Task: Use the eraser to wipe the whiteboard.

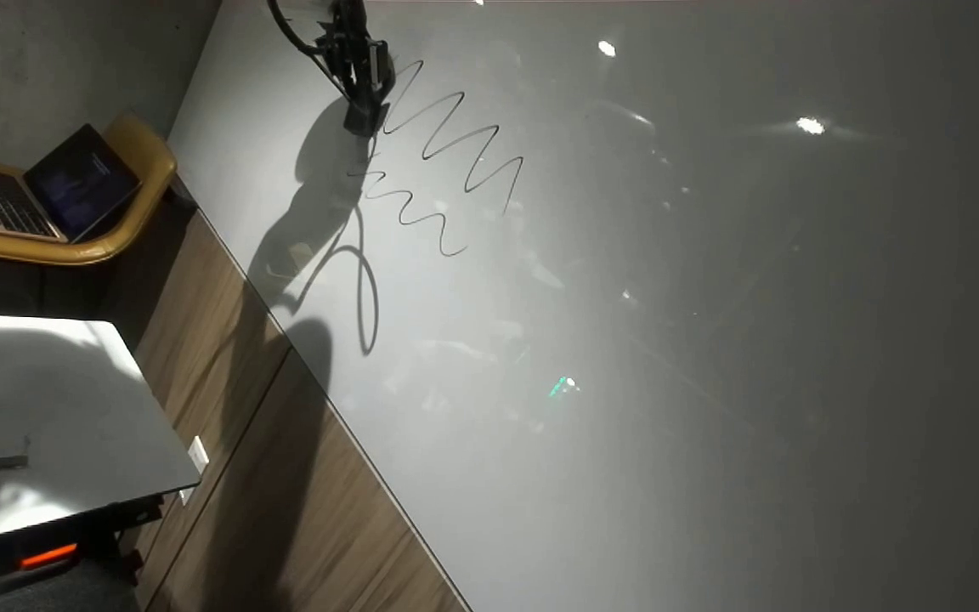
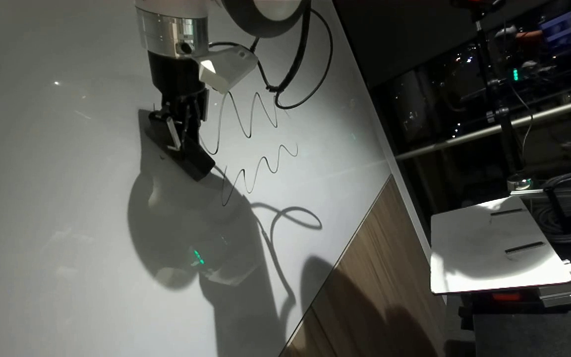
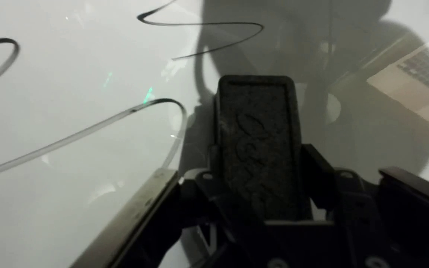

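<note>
In an exterior view, farthest left and lying outside the whiteboard [image 1: 710,467], a laptop [image 1: 82,183] is sitting unfolded on a mustard-yellow chair [image 1: 99,252]. Below them, also left of the whiteboard, a white table [image 1: 56,399] is standing, with two dark strips marking its top. Next, a wooden panel [image 1: 353,510] is running along the whiteboard's slanting lower-left border, a dark seam crossing it. Over the whiteboard's upper-left part, the arm [image 2: 172,34] is reaching in, and its jaws are gripping the eraser [image 3: 259,149] by its two long sides. The eraser is sitting right at the whiteboard's surface; I cannot tell whether it is touching. The arm's shadow [image 1: 311,212] is spreading below, toward the whiteboard's lower-left border. Just to the right, also on the whiteboard's upper-left part, two thin dark pen lines are winding: a larger zigzag [image 1: 481,159], its left end running just beside the eraser, and a smaller squiggle [image 1: 405,222] below it. Farther right, a bright glare spot [image 1: 811,126] is shining on the whiteboard's upper part.
</note>
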You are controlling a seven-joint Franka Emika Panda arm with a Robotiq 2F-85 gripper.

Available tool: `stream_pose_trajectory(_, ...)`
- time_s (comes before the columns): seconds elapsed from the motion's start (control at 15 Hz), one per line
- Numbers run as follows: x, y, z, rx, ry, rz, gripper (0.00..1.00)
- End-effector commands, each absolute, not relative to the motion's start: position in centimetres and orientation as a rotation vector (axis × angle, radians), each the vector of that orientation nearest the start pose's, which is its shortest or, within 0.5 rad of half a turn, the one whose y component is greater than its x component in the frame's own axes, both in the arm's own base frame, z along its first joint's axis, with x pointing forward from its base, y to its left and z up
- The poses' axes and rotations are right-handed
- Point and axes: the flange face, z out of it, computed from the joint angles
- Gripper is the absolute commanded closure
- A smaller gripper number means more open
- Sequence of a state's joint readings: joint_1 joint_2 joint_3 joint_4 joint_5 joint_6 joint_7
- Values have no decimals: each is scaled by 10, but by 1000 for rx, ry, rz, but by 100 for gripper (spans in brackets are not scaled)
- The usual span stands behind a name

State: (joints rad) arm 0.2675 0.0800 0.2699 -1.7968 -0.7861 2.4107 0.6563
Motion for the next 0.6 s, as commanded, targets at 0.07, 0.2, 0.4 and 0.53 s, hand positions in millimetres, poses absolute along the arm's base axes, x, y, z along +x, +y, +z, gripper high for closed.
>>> stream_pose_trajectory(0.07, 570, 229, 601, -3127, -304, -1400, 71)
stream_pose_trajectory(0.2, 571, 208, 613, -3129, -240, -1408, 71)
stream_pose_trajectory(0.4, 576, 180, 628, -3128, -174, -1409, 71)
stream_pose_trajectory(0.53, 584, 169, 637, -3124, -175, -1393, 71)
